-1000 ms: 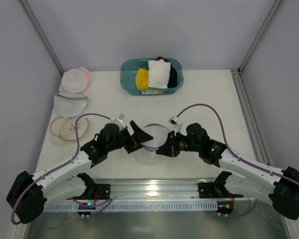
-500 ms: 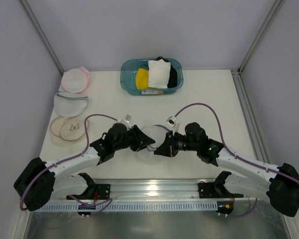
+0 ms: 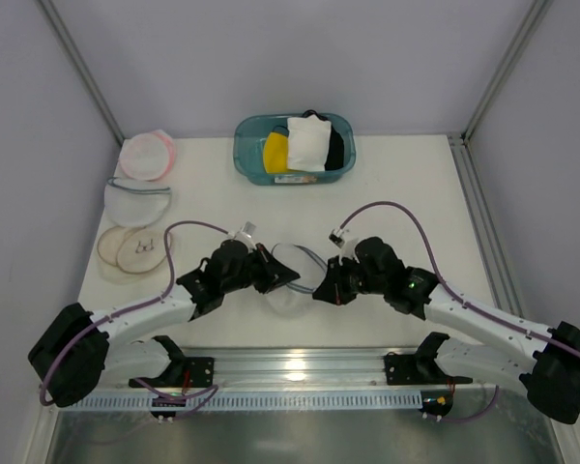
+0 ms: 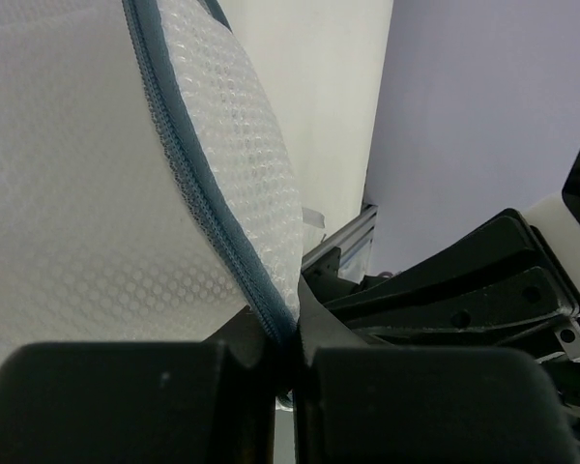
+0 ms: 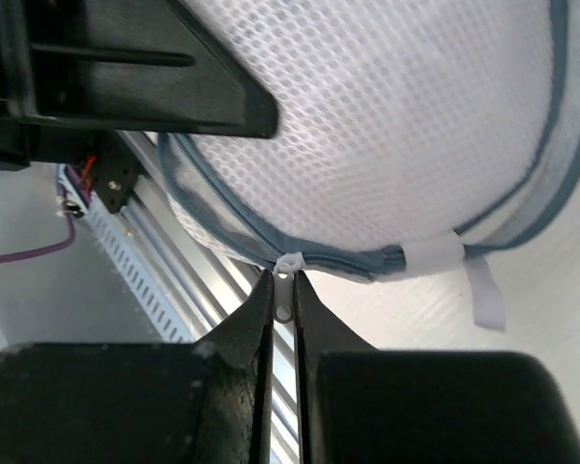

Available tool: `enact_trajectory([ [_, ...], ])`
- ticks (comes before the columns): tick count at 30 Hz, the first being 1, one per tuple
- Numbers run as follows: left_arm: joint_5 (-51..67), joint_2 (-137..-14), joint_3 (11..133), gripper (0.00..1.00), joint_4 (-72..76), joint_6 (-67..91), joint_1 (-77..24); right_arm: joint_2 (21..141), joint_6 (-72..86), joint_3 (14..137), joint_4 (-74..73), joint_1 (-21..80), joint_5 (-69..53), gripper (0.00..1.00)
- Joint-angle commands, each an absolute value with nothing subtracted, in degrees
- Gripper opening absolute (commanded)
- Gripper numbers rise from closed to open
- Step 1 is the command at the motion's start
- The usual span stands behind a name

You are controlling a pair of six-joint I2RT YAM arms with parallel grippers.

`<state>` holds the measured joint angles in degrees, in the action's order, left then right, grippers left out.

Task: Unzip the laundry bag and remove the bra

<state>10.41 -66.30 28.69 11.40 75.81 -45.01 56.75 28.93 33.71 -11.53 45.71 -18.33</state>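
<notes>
White surface (image 3: 416,193), walled on three sides, carried the work near its front edge, midway between the two arms. The laundry bag (image 3: 292,269) was held there from both sides, apparently tilted up rather than lying flat; whether it touched the surface could not be settled. The left pincer (image 4: 292,333) was clamped narrow on the grey-blue zipper rim (image 4: 198,208) at the bag's left side, the rim running straight into the closed jaws. The right pincer (image 5: 282,290) was closed on the small white zipper pull (image 5: 286,280) at the bag's right side, with a white fabric tab (image 5: 445,261) just beside it along the rim. The bag thus lay directly between the two pincers, its zipper curving round the edge from one grip toward the other. The bra could not be told apart from the white mesh and was judged to be inside. The coming move appeared to turn on the right pincer, the only one on the pull, drawing it along the rim's curve while the left grip anchored the opposite side. A straight tug risked merely dragging the bag.
</notes>
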Motion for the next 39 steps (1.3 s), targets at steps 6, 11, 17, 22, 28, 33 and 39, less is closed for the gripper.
enact_trajectory([
  [6,8.4,-67.0,31.0,0.0,10.2,73.8,-44.6,57.0,27.0,35.5,-26.3,45.9,-4.8,0.04],
  [11,8.3,-65.9,30.8,0.52,11.2,73.5,-44.6,57.0,26.5,36.8,-28.4,45.9,1.3,0.04],
  [17,6.9,-63.2,30.8,0.95,9.3,72.4,-44.6,58.2,25.8,39.4,-32.0,45.9,10.1,0.04],
  [22,4.0,-58.9,30.8,0.98,5.2,71.5,-44.6,59.9,27.9,42.1,-38.0,45.8,24.9,0.04],
  [28,0.5,-52.7,30.8,0.99,-3.3,69.7,-44.6,56.9,30.2,45.3,-41.6,45.9,32.5,0.75],
  [33,-2.8,-46.9,30.1,0.99,-8.8,69.1,-44.5,51.1,26.2,47.4,-40.2,45.9,26.6,0.99],
  [39,-5.2,-40.9,30.0,0.99,-13.9,68.9,-44.4,50.0,21.5,48.2,-35.9,52.4,13.7,1.0],
])
